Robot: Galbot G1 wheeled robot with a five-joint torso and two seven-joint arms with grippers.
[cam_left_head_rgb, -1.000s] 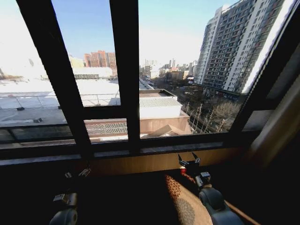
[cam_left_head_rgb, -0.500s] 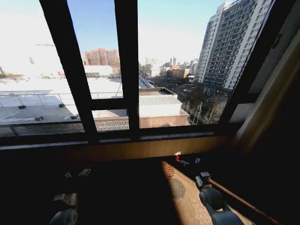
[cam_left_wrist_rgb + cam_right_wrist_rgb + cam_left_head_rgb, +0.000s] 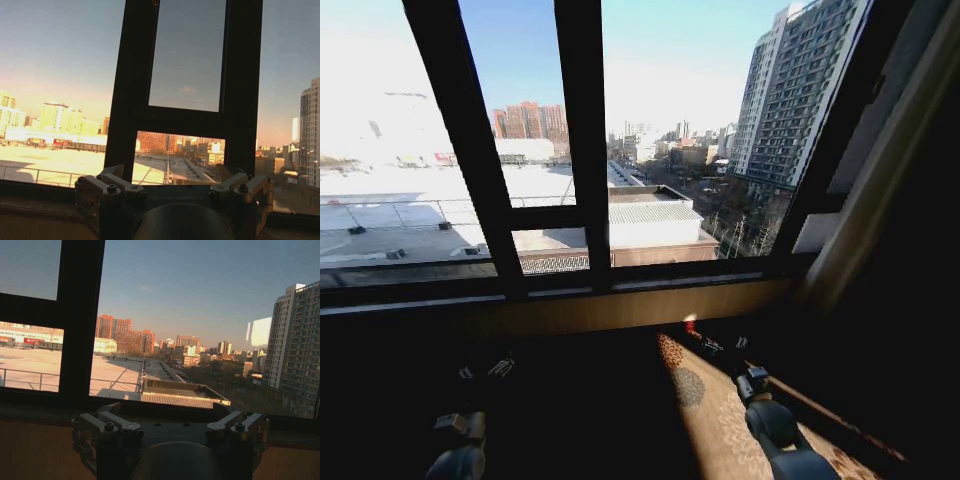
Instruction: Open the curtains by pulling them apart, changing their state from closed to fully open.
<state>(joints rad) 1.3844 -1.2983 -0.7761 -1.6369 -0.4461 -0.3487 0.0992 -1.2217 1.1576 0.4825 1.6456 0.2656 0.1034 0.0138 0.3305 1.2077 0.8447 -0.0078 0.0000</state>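
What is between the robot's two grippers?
In the head view, between left gripper and right gripper: shadowed floor, then sunlit patterned carpet near the right one.

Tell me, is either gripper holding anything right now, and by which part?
Nothing is held. The left gripper and the right gripper are both open and empty, low below the window.

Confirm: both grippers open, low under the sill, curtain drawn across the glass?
Wrong on the curtain: the head view shows the glass uncovered, with no fabric across it. The left gripper and right gripper are open, low under the sill.
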